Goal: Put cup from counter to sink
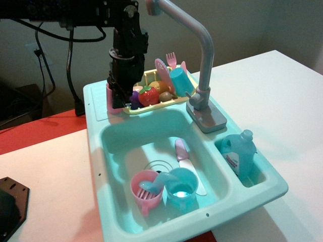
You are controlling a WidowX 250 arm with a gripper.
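The pale-pink cup [109, 97] stands upright on the mint-green counter [96, 112] at the sink unit's back left corner. My black gripper [118, 96] hangs straight down over it and hides most of it; only the cup's left side and base show. The fingers reach down around the cup, but I cannot tell whether they press on it. The sink [128, 136] lies just in front of the cup.
A yellow rack [159, 102] with toy fruit and a blue cup [180, 81] stands right of the gripper. The grey faucet [202, 60] rises beyond it. In the basin lie a pink handled cup [145, 192], a blue cup [180, 187] and a knife [185, 162]. A blue bottle [238, 154] fills the side compartment.
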